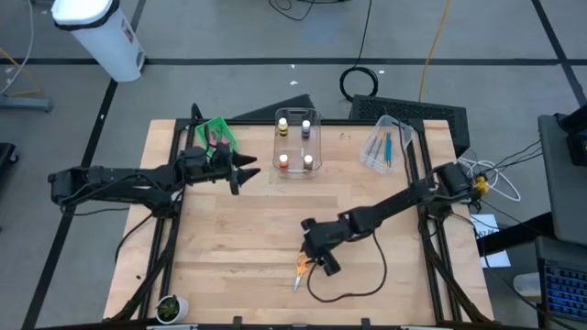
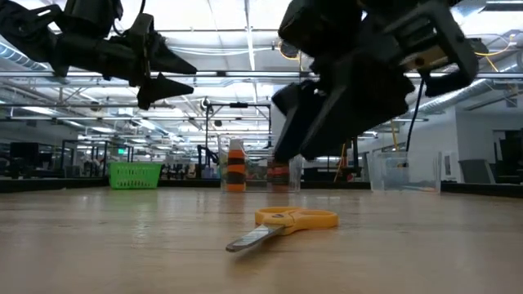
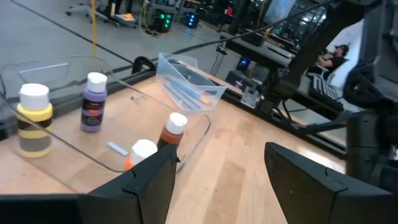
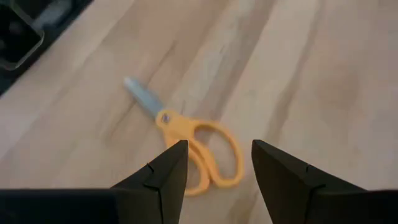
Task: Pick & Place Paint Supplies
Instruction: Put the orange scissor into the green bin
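Note:
Orange-handled scissors point(image 1: 302, 270) point(image 2: 284, 223) point(image 4: 196, 148) lie flat on the table near its near edge, blades shut. My right gripper point(image 1: 323, 258) point(image 4: 214, 163) hovers open just above their handles, touching nothing. My left gripper point(image 1: 243, 172) point(image 3: 214, 171) is open, raised above the table's far left part, beside a clear tub point(image 1: 297, 142) that holds the white-capped paint bottles: yellow point(image 3: 34, 119), purple point(image 3: 93, 102), reddish-brown point(image 3: 173, 132) and orange point(image 3: 138, 155). Blue paintbrushes point(image 1: 388, 147) lie in a second clear tub at the far right.
A green bin point(image 1: 217, 136) sits at the far left edge behind my left arm. A black cable point(image 1: 353, 289) loops above the table near the right gripper. A small potted plant point(image 1: 169, 308) stands at the near left corner. Bare wood fills the table's middle.

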